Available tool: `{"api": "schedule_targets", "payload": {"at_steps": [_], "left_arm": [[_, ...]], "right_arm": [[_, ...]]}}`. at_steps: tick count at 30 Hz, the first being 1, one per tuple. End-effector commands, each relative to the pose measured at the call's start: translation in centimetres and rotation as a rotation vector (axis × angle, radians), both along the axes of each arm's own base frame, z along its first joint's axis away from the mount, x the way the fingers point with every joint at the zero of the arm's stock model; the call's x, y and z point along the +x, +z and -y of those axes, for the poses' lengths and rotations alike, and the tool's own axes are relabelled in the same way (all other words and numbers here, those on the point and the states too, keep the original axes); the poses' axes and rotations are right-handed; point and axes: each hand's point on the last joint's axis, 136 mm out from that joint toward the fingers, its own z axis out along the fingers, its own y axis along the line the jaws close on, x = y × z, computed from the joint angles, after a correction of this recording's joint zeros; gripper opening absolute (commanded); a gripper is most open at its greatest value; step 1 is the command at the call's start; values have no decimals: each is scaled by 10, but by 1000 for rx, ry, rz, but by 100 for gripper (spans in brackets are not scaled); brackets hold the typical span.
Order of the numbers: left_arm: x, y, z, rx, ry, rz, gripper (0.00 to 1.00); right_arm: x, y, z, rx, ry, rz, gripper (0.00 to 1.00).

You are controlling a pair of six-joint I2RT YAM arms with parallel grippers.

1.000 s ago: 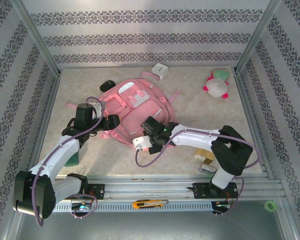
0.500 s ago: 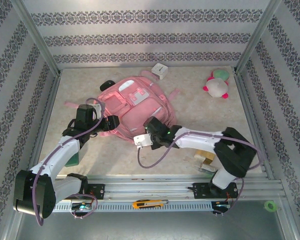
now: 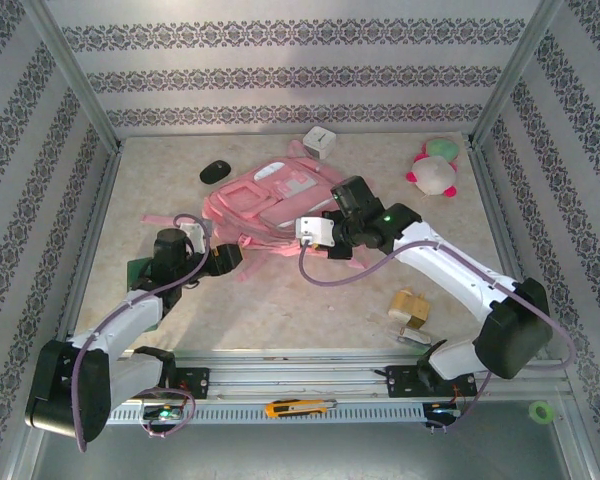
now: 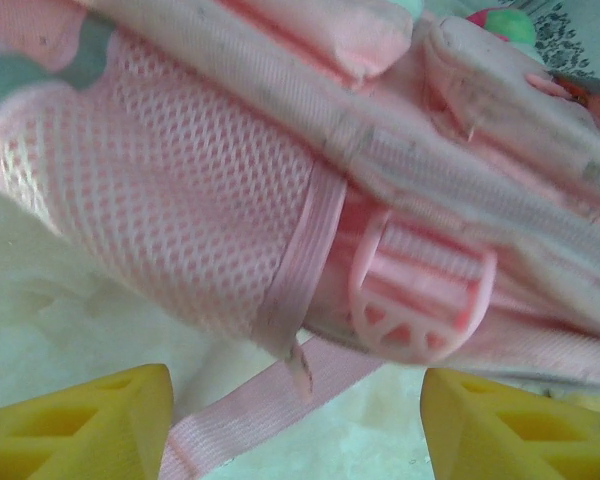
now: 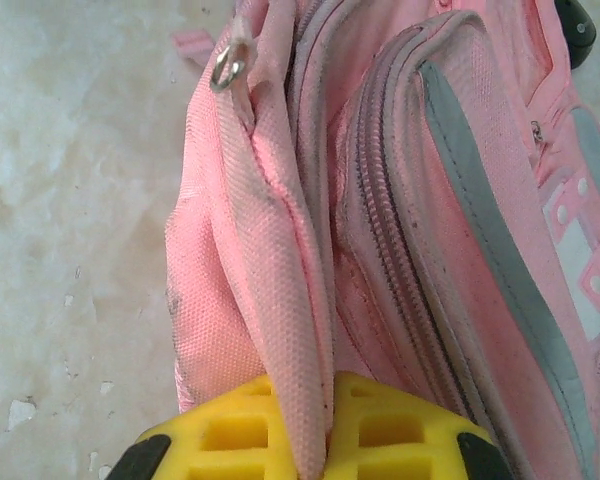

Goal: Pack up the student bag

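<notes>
The student bag (image 3: pixel 265 200), a large pink backpack, lies in the middle of the table with its right edge raised. My right gripper (image 3: pixel 332 222) is at the bag's right edge. In the right wrist view its yellow fingers (image 5: pixel 230 435) are shut on a fold of the bag's pink fabric (image 5: pixel 280 300), beside a zipped pocket (image 5: pixel 400 270). My left gripper (image 3: pixel 227 258) sits at the bag's near left corner. In the left wrist view it (image 4: pixel 298 430) stands open. A loose pink strap (image 4: pixel 250 410) lies between its fingers, and the mesh side pocket (image 4: pixel 170 190) and a plastic buckle (image 4: pixel 420 295) are just beyond.
A black mouse (image 3: pixel 216 171) lies left of the bag and a white box (image 3: pixel 321 141) behind it. A plush toy (image 3: pixel 435 170) is at the far right. Wooden blocks (image 3: pixel 412 305) sit near right. A green object (image 3: pixel 137 267) lies under my left arm.
My right gripper has shut on the bag's fabric and drawn back toward the far right, dragging the bag away from the near edge. My left gripper has stayed near the bag's left corner.
</notes>
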Motion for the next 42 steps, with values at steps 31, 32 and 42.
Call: {"api": "schedule_targets", "payload": {"at_steps": [31, 32, 42], "left_arm": [[19, 8, 31, 23, -112, 251, 0], [15, 7, 35, 25, -137, 244, 0], [-17, 49, 88, -78, -420, 305, 0]], "right_arm": [[41, 56, -20, 223, -200, -56, 0], [46, 54, -19, 227, -228, -48, 0], [69, 38, -25, 259, -326, -14, 0]]}}
